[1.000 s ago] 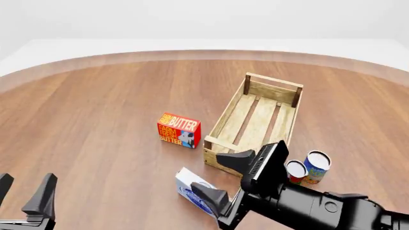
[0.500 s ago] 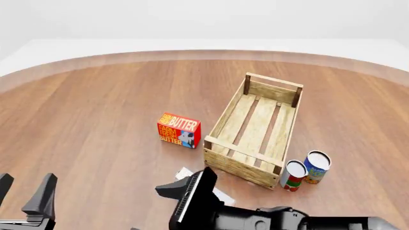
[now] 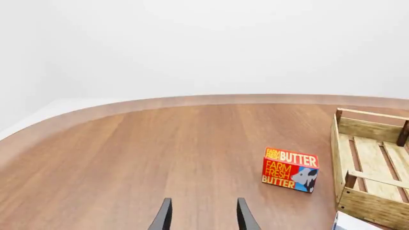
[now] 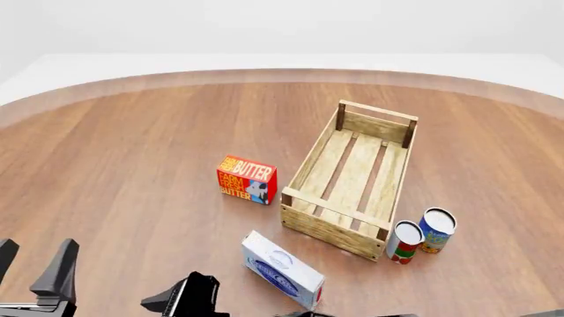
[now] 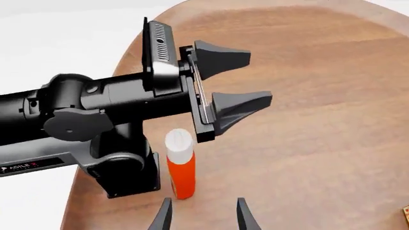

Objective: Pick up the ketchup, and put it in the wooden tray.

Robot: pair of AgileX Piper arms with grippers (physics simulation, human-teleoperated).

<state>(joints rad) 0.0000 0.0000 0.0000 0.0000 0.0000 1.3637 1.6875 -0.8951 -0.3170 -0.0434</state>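
The ketchup [image 5: 181, 165], a slim orange-red bottle with a white cap, stands upright beside the left arm's base; it shows only in the right wrist view. My right gripper [image 5: 204, 218] is open and empty, with its fingers pointing at the bottle and a short way from it. In the front view only a black part of it [image 4: 187, 298] shows at the bottom edge. My left gripper [image 4: 37, 249] is open and empty at the table's near left; it also shows in the right wrist view [image 5: 255, 76] and its own view [image 3: 204, 218]. The wooden tray [image 4: 304, 168] lies empty right of centre.
A red-orange butter box [image 4: 247, 179] stands left of the tray. A blue-and-white box [image 4: 282, 269] lies in front of the tray's near end. Two cans [image 4: 406, 242] [image 4: 435, 230] stand at its near right corner. The left arm's base [image 5: 124, 163] is right beside the ketchup.
My right arm has swung left along the table's near edge, from the tray's near end to the bottom left, uncovering the blue-and-white box. The left arm has not moved.
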